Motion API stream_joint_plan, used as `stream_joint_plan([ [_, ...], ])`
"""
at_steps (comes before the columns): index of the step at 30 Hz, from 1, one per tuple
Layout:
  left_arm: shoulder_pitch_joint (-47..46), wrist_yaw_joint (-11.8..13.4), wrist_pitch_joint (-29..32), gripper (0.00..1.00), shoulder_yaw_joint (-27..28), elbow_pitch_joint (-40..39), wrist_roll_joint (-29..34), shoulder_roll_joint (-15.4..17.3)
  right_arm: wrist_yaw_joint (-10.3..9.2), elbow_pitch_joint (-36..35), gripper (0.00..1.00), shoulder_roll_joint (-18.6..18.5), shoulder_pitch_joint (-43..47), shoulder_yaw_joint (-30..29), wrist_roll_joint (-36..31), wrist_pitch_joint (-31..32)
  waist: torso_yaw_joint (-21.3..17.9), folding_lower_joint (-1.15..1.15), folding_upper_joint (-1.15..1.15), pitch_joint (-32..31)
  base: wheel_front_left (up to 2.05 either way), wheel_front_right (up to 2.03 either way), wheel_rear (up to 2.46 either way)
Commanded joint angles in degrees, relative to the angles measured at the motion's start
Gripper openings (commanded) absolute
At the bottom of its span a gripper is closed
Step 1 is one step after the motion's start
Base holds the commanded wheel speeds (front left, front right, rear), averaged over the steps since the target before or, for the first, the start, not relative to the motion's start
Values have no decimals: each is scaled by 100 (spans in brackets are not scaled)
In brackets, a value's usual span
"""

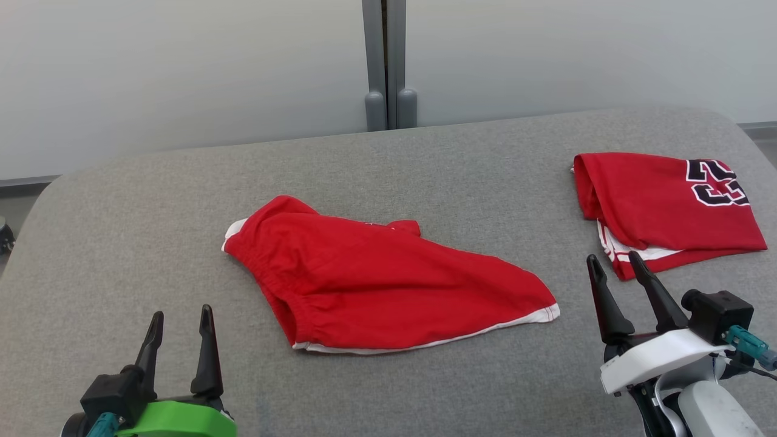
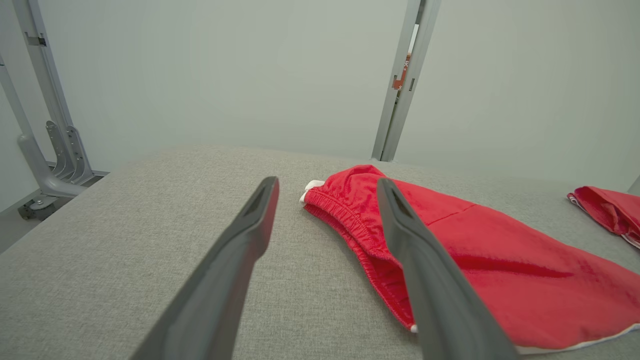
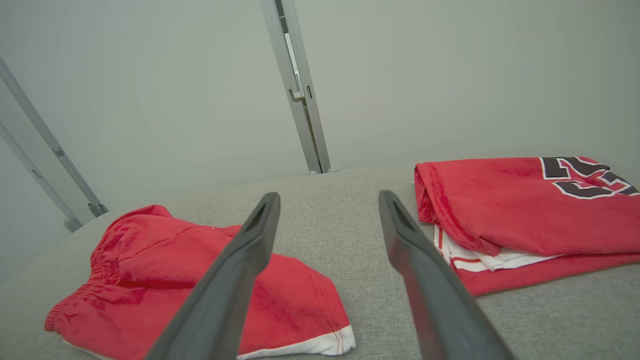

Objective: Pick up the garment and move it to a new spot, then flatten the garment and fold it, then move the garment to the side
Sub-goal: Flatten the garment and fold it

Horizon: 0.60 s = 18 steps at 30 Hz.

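At your lower left, the left gripper [image 1: 182, 311] has its fingers spread and empty. The rumpled red fabric shorts with white trim [image 1: 376, 279] lie mid-table on the grey cloth-covered tabletop [image 1: 152, 212] (waistband leftward). Your right gripper [image 1: 613, 256], likewise released, is near a folded red jersey with black numerals [image 1: 661, 206].

The shorts [image 1: 388, 285] are plain bright red with white edging. The jersey [image 1: 655, 206] is the same red, with black numerals outlined in white and a white, red-striped band. The tabletop [image 1: 425, 158] is heathered grey; the wall [image 1: 182, 73] pale grey-white, its post [image 1: 388, 60] mid grey. The left gripper [image 1: 182, 311] is black on a green shell, the right gripper [image 1: 613, 256] black on white.
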Motion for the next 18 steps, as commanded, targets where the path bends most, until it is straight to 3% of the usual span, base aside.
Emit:
stream_joint_plan([
  [1,-74,-26,1,100,-5,-3,-9,1,-7,56,100,17,-54,17,19,-14,-11,0,0,4,0,0,0],
  [4,-71,-28,1,100,-153,123,-26,-2,-7,243,100,-7,-10,49,87,-13,-21,0,0,11,0,0,0],
  [8,-173,-30,22,100,-822,365,-211,143,-7,720,100,-129,-87,232,302,105,-14,0,0,33,0,0,0],
  [18,-835,-15,1391,100,-2569,848,-1356,830,-7,1638,100,-397,-750,989,853,1123,53,0,0,358,0,0,0],
])
